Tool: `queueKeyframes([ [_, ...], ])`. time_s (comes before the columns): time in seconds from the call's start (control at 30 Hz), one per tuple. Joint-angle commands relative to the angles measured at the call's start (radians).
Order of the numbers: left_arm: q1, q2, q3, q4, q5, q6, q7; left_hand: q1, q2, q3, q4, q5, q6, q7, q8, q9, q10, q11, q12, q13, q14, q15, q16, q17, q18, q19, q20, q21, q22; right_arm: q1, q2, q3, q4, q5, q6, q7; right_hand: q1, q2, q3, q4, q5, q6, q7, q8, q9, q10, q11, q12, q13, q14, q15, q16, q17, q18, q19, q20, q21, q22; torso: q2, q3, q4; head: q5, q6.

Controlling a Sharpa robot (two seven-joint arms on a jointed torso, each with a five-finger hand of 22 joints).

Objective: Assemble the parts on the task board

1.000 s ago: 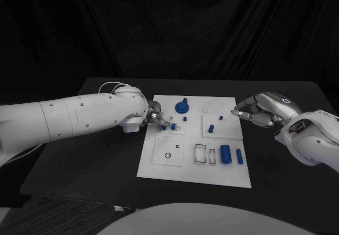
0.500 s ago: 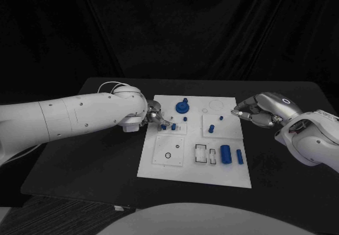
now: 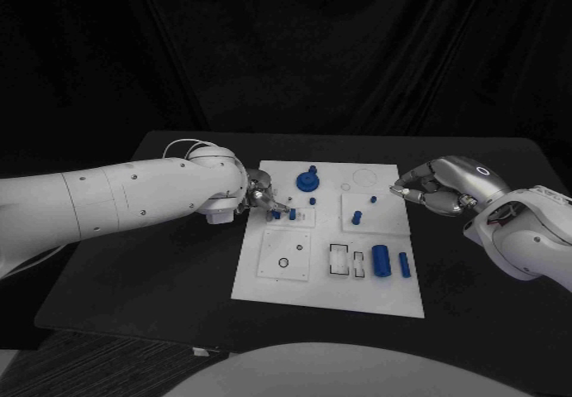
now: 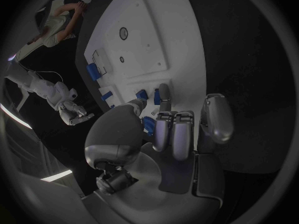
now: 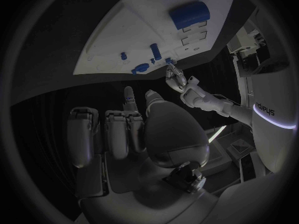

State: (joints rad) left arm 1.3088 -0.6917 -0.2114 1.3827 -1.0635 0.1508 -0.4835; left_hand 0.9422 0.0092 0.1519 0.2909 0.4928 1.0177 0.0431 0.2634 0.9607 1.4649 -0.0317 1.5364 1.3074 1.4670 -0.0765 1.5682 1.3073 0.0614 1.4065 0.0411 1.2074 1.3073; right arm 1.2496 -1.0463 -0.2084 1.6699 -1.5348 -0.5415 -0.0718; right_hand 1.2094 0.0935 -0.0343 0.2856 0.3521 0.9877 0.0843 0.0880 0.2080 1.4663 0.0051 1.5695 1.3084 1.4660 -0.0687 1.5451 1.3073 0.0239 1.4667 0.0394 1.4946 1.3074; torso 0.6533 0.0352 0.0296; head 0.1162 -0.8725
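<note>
The left hand (image 3: 260, 198) pinches a small blue peg (image 3: 277, 215) on the white task board (image 3: 272, 277); the right hand (image 3: 431, 188) is curled, holding nothing.

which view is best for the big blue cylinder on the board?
Head view: the big blue cylinder lies unobstructed on the task board, beside a thinner blue part. The right wrist view shows it too, but near the circle's rim and bent. In the left wrist view I cannot pick it out for sure.
</note>
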Motion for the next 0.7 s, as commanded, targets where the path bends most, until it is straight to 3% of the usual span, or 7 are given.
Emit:
queueKeyframes([
  [0.03, -0.004, 0.0, -0.002, 0.002, 0.001, -0.002, 0.018, 0.01, 0.009, -0.003, 0.0, 0.087, -0.002, -0.001, -0.002, -0.004, 0.073, 0.005, -0.007, 0.225, 0.104, 0.004, 0.003, 0.264, 0.016, -0.008, 0.0, -0.006, 0.161, -0.002, 0.0, 0.001, 0.001, -0.002, -0.003, -0.016, 0.005, 0.004, 0.005, 0.001, 0.003, 0.001, 0.007, -0.006, -0.001, 0.105, 0.01, 0.001, 0.262, 0.093, 0.006, -0.006, 0.202, -0.002, 0.064, 0.009, -0.006, 0.235, -0.001, 0.0003, 0.0004, -0.001, 0.0],
  [0.07, -0.004, 0.0, -0.002, 0.002, 0.001, 0.0, 0.018, 0.012, 0.011, -0.001, 0.0, 0.118, -0.001, -0.002, -0.002, -0.005, 0.073, 0.005, -0.007, 0.225, 0.104, 0.004, 0.003, 0.264, 0.016, -0.008, -0.001, -0.004, 0.162, -0.002, 0.0, 0.001, 0.001, -0.002, -0.003, -0.016, 0.005, 0.004, 0.005, 0.001, 0.003, 0.001, 0.007, -0.006, -0.001, 0.105, 0.01, 0.001, 0.262, 0.093, 0.006, -0.006, 0.202, -0.002, 0.064, 0.009, -0.006, 0.235, 0.0, 0.0003, 0.0003, -0.001, 0.0],
  [0.2, -0.004, 0.0, -0.002, 0.002, 0.001, 0.005, 0.015, 0.02, 0.013, 0.006, 0.0, 0.178, 0.005, -0.004, 0.001, -0.006, 0.072, 0.003, -0.008, 0.224, 0.104, 0.003, 0.003, 0.264, 0.016, -0.008, -0.001, -0.006, 0.161, -0.002, 0.0, 0.001, 0.001, -0.002, -0.003, -0.016, 0.005, 0.004, 0.005, 0.001, 0.003, 0.001, 0.007, -0.006, -0.001, 0.105, 0.01, 0.001, 0.262, 0.093, 0.006, -0.006, 0.202, -0.002, 0.064, 0.009, -0.006, 0.235, 0.0, 0.0, 0.0001, -0.001, 0.0],
  [0.23, -0.004, 0.0, -0.002, 0.002, 0.001, 0.006, 0.014, 0.025, 0.013, 0.018, 0.0, 0.243, 0.01, -0.006, 0.005, -0.006, 0.072, 0.001, -0.008, 0.224, 0.104, 0.001, 0.003, 0.264, 0.016, -0.008, -0.003, -0.005, 0.161, -0.002, 0.0, 0.001, 0.001, -0.002, -0.003, -0.016, 0.007, 0.004, 0.006, 0.0, 0.004, 0.001, 0.008, -0.006, -0.001, 0.105, 0.01, 0.001, 0.262, 0.093, 0.006, -0.006, 0.202, -0.002, 0.063, 0.009, -0.007, 0.235, 0.0, -0.0001, 0.0001, -0.001, 0.0],
  [0.37, -0.004, -0.001, -0.002, 0.002, 0.001, 0.01, 0.011, 0.03, 0.012, 0.037, 0.0, 0.305, 0.022, -0.011, 0.017, 0.001, 0.072, -0.004, -0.008, 0.224, 0.104, -0.002, 0.003, 0.264, 0.016, -0.008, -0.005, -0.003, 0.162, -0.002, -0.001, 0.001, 0.001, -0.002, -0.003, -0.016, 0.007, 0.004, 0.006, 0.0, 0.004, 0.001, 0.008, -0.006, -0.001, 0.105, 0.01, 0.001, 0.262, 0.093, 0.006, -0.006, 0.202, -0.002, 0.063, 0.009, -0.007, 0.235, 0.0, 0.0, 0.0, -0.001, 0.0],
  [0.57, -0.004, -0.002, -0.002, 0.004, 0.001, 0.01, 0.01, 0.037, 0.007, 0.057, -0.001, 0.349, 0.033, -0.018, 0.036, 0.014, 0.073, -0.009, -0.007, 0.225, 0.104, -0.007, 0.003, 0.264, 0.015, -0.006, -0.009, -0.001, 0.163, -0.002, -0.001, 0.001, 0.001, -0.002, -0.004, -0.016, 0.007, 0.005, 0.006, 0.001, 0.004, 0.001, 0.008, -0.006, -0.001, 0.105, 0.01, 0.001, 0.262, 0.092, 0.006, -0.007, 0.201, -0.002, 0.063, 0.009, -0.008, 0.234, 0.001, 0.0001, 0.0002, 0.001, 0.0],
  [0.7, -0.004, -0.002, -0.002, 0.003, 0.001, 0.012, 0.009, 0.036, 0.0, 0.066, -0.001, 0.332, 0.044, -0.025, 0.068, 0.04, 0.073, -0.014, -0.007, 0.224, 0.104, -0.011, 0.003, 0.264, 0.015, -0.005, -0.013, 0.002, 0.163, -0.002, -0.001, 0.001, 0.001, -0.002, -0.004, -0.015, 0.007, 0.005, 0.006, 0.001, 0.004, 0.001, 0.008, -0.006, -0.001, 0.105, 0.01, 0.001, 0.262, 0.092, 0.006, -0.007, 0.201, -0.002, 0.063, 0.009, -0.008, 0.234, 0.0, -0.0001, 0.0003, -0.001, 0.0],
])
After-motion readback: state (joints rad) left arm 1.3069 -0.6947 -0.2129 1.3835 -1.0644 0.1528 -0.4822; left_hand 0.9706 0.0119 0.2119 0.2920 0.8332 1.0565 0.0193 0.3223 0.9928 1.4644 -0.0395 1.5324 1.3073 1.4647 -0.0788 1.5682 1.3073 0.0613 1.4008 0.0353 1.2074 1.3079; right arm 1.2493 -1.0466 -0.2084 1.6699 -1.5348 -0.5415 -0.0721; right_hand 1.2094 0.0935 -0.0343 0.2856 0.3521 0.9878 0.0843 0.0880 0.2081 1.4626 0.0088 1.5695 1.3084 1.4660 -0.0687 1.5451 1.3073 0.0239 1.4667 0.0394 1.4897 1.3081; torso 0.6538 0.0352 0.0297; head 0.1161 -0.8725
